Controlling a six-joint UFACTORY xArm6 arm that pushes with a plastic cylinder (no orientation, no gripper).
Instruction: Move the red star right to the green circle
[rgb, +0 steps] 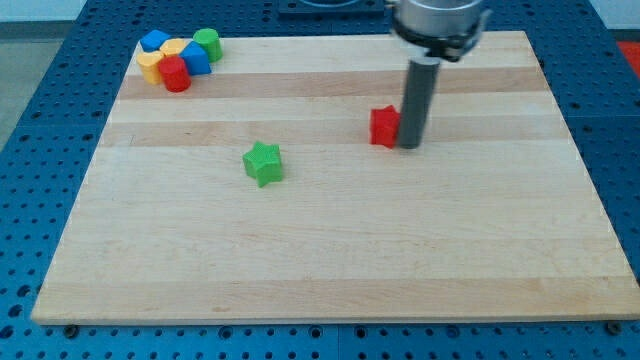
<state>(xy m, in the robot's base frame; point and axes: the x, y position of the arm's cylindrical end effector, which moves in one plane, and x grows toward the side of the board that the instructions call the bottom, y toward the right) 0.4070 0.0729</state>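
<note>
The red star (384, 126) lies on the wooden board (330, 240), right of centre, partly hidden by my rod. My tip (411, 145) is down at the star's right side, touching or nearly touching it. The green circle (208, 43) stands at the view's top left, at the right end of a cluster of blocks, far left of the star.
The top-left cluster also holds a blue block (153, 40), yellow blocks (153, 66), a second blue block (194, 59) and a red cylinder (175, 74). A green star (263, 163) lies left of centre, below the line from red star to cluster.
</note>
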